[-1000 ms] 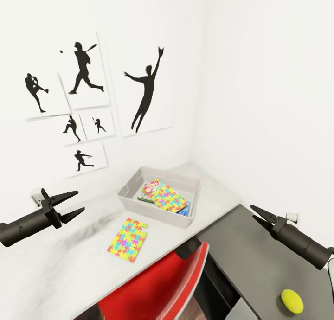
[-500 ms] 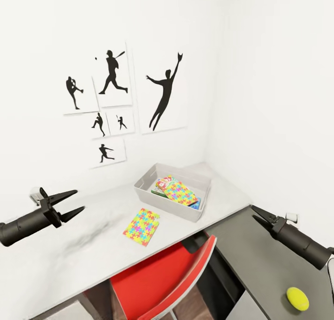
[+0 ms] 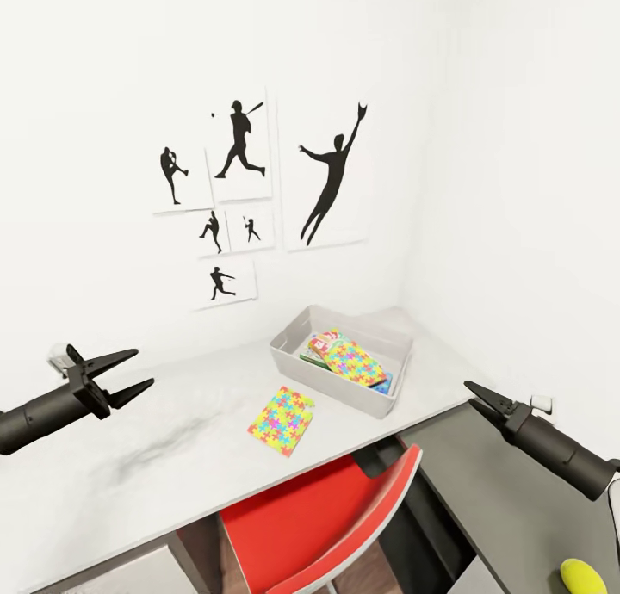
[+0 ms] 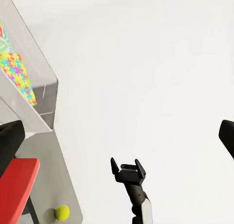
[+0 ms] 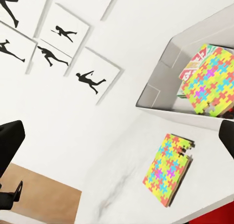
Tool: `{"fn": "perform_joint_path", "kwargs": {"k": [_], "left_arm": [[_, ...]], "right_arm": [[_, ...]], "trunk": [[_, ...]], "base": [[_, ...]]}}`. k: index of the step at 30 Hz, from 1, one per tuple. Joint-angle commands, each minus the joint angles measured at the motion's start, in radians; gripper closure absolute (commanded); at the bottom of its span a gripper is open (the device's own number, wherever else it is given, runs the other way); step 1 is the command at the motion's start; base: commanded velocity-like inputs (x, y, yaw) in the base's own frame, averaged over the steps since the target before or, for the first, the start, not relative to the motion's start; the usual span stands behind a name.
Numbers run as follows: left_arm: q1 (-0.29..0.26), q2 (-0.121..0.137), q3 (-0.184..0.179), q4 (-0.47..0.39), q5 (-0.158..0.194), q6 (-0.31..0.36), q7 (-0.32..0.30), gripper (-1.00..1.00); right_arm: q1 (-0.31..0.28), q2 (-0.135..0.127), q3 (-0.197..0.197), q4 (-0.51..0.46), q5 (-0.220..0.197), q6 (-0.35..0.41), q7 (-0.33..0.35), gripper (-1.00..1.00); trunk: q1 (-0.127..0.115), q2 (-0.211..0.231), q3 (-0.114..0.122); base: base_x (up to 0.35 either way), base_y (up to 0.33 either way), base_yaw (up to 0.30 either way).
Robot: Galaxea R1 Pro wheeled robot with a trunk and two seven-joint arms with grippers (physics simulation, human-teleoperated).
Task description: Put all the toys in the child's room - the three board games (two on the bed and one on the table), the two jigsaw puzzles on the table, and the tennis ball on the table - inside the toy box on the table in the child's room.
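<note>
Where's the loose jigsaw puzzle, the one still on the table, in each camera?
Head view: loose jigsaw puzzle lies mid-frame on the table, just outside the toy box.
Right wrist view: puzzle beside the box wall.
Left wrist view: not there.
Shared landmark: the toy box.

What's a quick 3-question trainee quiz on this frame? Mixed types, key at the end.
1. True or false: one jigsaw puzzle lies on the table outside the toy box.
2. The tennis ball is: A) in the toy box B) on the dark surface near the right arm C) on the red chair.
3. What is the state of the left gripper?

Key: 1 true; 2 B; 3 open, holding nothing.
</note>
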Motion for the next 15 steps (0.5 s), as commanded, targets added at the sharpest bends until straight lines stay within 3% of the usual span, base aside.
{"fn": "perform_joint_path", "kwargs": {"k": [1,15], "left_arm": [[-0.001,0.001,0.001,0.001,-0.008,0.003,-0.009,-1.0],[-0.001,0.002,0.002,0.009,0.018,0.003,-0.009,-1.0]], "right_arm": [[-0.001,0.0,-0.001,0.0,0.005,0.004,0.007,-1.0],[-0.001,-0.001,-0.003,0.0,0.005,0.004,0.007,-1.0]], "trunk": [[0.001,-0.002,-0.002],[0.001,-0.002,-0.002]], "base": [[0.0,0.0,0.024],[0.0,0.0,0.005]]}}
